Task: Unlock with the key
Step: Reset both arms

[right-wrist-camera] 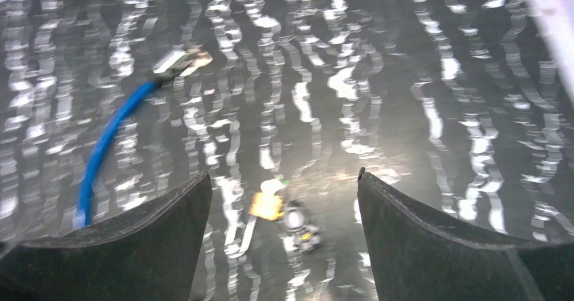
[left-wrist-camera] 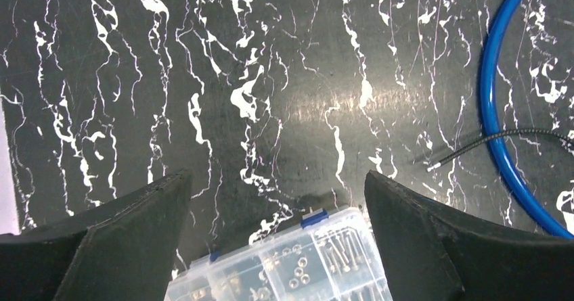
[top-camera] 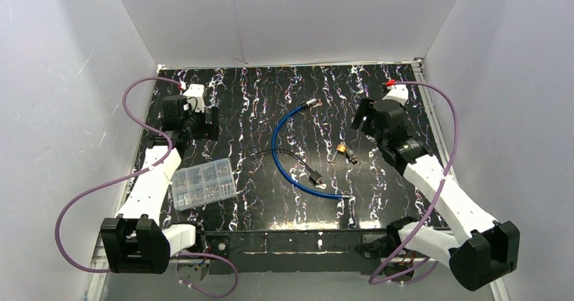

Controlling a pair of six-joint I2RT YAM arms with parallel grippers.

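Right pincer hangs spread and empty near the small brass padlock lying loose on the black marbled desk, dark key just beside it. Close off-centre and you may skid the light lock away.

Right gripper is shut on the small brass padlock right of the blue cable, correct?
No: the right gripper is open; the small brass padlock lies loose on the table, right of the blue cable, as the right wrist view shows.
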